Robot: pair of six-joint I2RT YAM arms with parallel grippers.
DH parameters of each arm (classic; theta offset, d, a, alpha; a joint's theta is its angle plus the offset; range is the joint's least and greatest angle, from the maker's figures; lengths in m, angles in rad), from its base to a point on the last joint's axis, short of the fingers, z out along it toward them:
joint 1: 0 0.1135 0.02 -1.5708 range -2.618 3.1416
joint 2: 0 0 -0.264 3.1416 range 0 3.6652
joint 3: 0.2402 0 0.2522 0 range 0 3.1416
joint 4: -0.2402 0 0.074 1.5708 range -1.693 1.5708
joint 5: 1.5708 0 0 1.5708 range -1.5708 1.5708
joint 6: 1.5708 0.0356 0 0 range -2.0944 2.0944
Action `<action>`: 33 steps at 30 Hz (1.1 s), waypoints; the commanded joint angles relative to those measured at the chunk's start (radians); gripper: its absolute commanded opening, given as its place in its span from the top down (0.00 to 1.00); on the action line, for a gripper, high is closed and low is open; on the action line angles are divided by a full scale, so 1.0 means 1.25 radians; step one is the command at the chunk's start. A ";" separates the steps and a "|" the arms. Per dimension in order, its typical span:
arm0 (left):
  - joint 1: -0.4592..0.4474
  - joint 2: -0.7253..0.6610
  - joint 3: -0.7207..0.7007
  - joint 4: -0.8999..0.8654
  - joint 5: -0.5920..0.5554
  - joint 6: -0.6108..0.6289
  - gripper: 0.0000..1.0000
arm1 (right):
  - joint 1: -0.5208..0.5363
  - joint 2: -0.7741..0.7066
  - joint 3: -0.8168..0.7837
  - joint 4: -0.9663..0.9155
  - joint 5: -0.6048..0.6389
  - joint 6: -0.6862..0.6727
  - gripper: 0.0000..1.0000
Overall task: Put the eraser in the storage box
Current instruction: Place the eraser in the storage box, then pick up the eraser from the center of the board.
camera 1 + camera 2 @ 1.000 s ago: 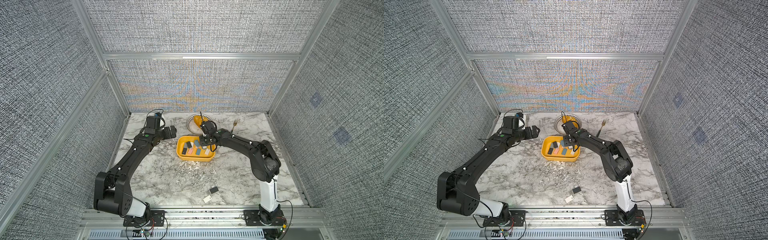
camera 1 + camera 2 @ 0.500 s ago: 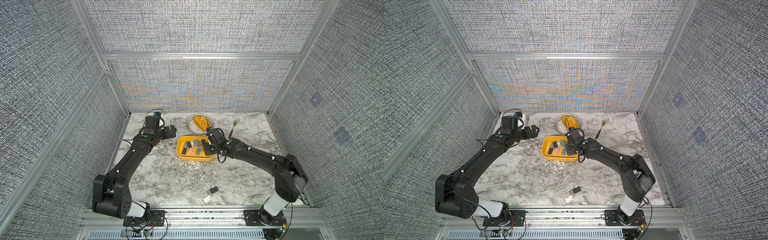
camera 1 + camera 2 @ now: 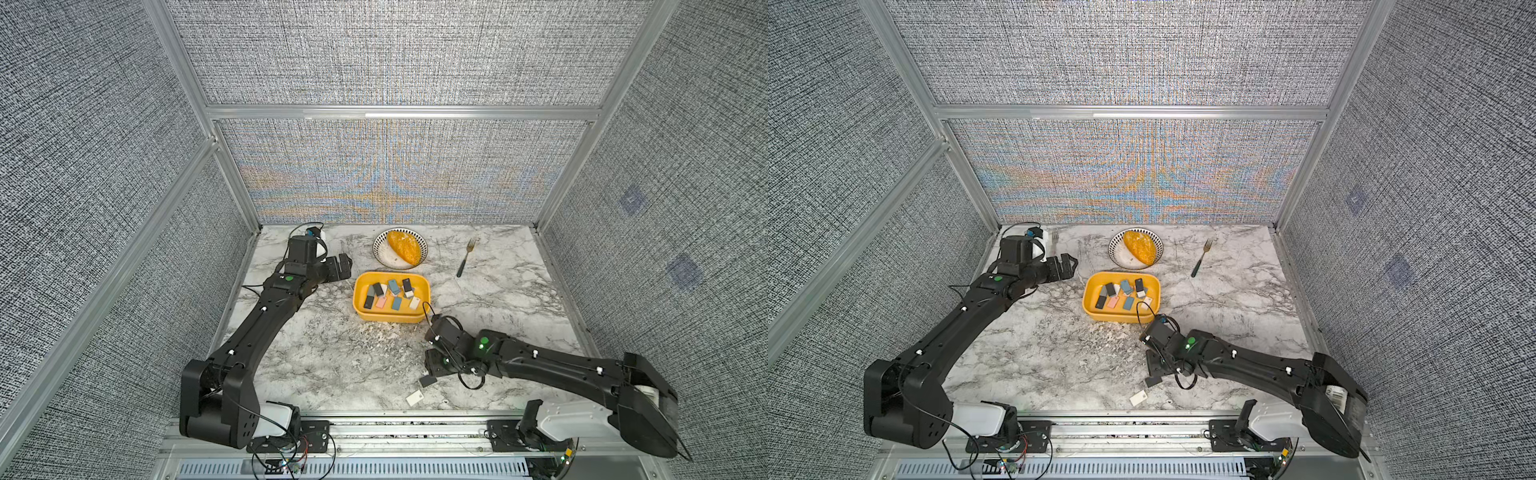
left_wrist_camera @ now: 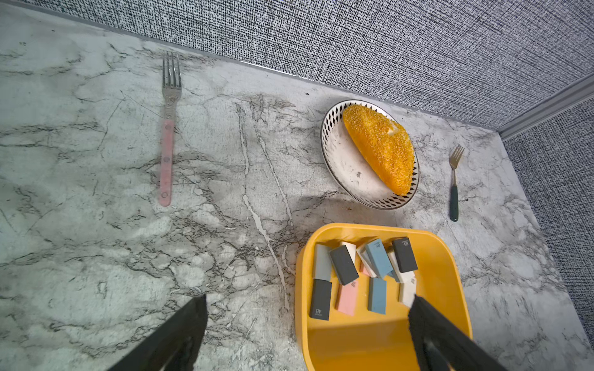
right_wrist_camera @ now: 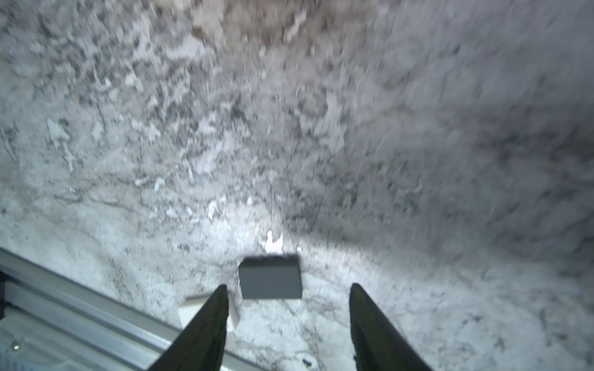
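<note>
The storage box (image 3: pixel 390 316) (image 3: pixel 1121 317) (image 4: pixel 369 340) is a shallow yellow tub in mid-table with several erasers lying in it. Near the front edge lie a dark grey eraser (image 3: pixel 427 380) (image 3: pixel 1153 381) (image 5: pixel 270 278) and a white eraser (image 3: pixel 414 397) (image 3: pixel 1138 398) (image 5: pixel 193 306). My right gripper (image 3: pixel 430 370) (image 3: pixel 1152 366) (image 5: pixel 287 285) hangs open just above the dark eraser, holding nothing; one finger partly covers the white one. My left gripper (image 3: pixel 345 266) (image 3: pixel 1069 264) (image 4: pixel 308 298) is wide open and empty beside the box's left end.
A patterned plate (image 3: pixel 380 255) (image 4: pixel 347 173) with bread stands behind the box. A dark-handled fork (image 3: pixel 465 257) (image 4: pixel 453 192) lies to its right and a pink-handled fork (image 4: pixel 167 154) at the back left. The metal front rail (image 5: pixel 80 314) runs close to the two loose erasers.
My right arm has swung from over the box back to the table's front, above the dark eraser, and its jaws have widened. The left arm has moved only slightly.
</note>
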 commanded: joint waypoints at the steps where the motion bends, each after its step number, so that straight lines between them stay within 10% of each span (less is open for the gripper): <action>1: 0.000 -0.004 -0.003 0.031 0.018 -0.007 0.00 | 0.025 -0.006 -0.027 0.013 -0.041 0.116 0.39; 33: 0.000 -0.012 -0.022 0.041 0.017 -0.006 0.00 | 0.033 0.153 0.012 0.107 -0.029 0.097 0.39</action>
